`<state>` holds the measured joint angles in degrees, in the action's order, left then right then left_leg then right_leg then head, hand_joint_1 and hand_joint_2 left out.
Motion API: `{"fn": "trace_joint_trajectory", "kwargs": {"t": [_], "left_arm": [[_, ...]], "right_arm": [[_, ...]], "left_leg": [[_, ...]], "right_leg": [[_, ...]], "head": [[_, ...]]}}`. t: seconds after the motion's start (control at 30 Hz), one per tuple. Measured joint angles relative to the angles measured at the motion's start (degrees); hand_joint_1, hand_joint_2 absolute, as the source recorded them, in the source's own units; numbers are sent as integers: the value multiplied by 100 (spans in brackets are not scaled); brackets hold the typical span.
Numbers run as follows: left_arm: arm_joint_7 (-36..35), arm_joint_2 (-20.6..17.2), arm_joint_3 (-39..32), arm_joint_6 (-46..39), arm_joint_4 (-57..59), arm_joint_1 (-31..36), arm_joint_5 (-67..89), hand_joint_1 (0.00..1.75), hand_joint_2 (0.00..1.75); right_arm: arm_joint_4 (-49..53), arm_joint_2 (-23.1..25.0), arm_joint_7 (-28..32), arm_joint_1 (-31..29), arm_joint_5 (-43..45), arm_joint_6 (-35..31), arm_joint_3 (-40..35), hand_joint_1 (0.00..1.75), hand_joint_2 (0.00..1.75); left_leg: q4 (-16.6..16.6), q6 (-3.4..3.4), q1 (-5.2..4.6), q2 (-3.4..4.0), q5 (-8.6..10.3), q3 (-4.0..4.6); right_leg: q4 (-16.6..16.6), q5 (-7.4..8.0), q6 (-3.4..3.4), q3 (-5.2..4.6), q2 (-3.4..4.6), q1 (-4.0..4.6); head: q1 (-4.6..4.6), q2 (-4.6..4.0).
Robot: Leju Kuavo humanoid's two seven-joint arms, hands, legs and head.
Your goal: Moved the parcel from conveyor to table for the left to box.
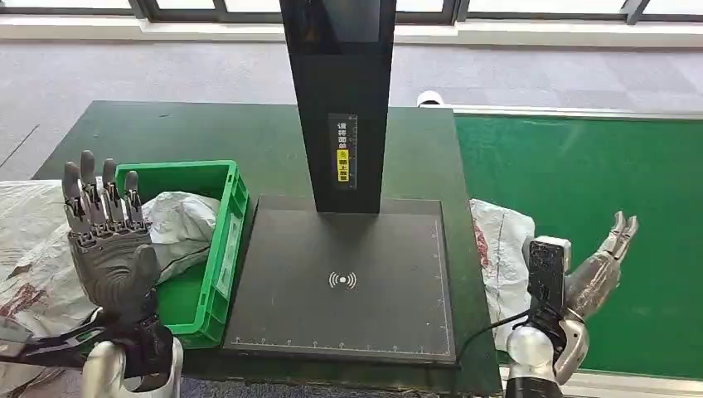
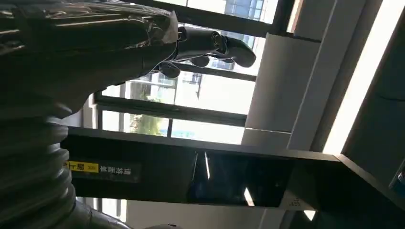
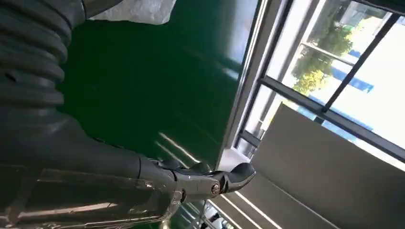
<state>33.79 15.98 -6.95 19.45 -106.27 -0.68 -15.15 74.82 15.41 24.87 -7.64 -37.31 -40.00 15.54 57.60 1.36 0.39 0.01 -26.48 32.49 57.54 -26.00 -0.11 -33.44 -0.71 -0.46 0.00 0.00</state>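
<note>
A white parcel bag (image 1: 500,253) with red print lies on the green conveyor (image 1: 580,215), at its edge beside the dark table (image 1: 249,141). My right hand (image 1: 603,259) hovers just right of the parcel, fingers spread and empty; the right wrist view has its fingers (image 3: 205,179) over the belt and a corner of the parcel (image 3: 138,10). My left hand (image 1: 108,232) is raised, fingers apart and upright, in front of the green box (image 1: 211,240). Another white bag (image 1: 184,224) lies in that box. The left wrist view catches my left fingers (image 2: 210,45) against the windows.
A black scanner stand (image 1: 341,99) rises from a flat black scale plate (image 1: 344,278) in the table's middle, between box and conveyor. Large white sacks (image 1: 29,249) lie on the table at the left. Windows run along the far wall.
</note>
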Motion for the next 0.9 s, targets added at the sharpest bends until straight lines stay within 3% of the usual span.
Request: {"fn": "trace_joint_trajectory", "kwargs": {"t": [0.27,0.5,0.9], "left_arm": [[-190,-4,144,94,66,-44,125,0,175],[-190,-13,212,94,142,-103,181,0,175],[-190,-13,216,96,144,-136,186,0,175]], "right_arm": [[-890,-221,-1473,-278,-923,339,0,0,175],[-1694,-426,-1928,-461,-1176,579,0,0,175],[-2094,-542,-1945,-483,-1207,603,0,0,175]], "left_leg": [[0,-6,-1,1,4,1],[1,-6,-3,0,4,1],[1,-6,-2,1,4,5]], "right_leg": [[-1,3,4,2,-1,-4],[-1,4,5,-1,0,-3],[-1,4,5,-5,1,-3]], "head": [[0,0],[0,0],[0,0]]}}
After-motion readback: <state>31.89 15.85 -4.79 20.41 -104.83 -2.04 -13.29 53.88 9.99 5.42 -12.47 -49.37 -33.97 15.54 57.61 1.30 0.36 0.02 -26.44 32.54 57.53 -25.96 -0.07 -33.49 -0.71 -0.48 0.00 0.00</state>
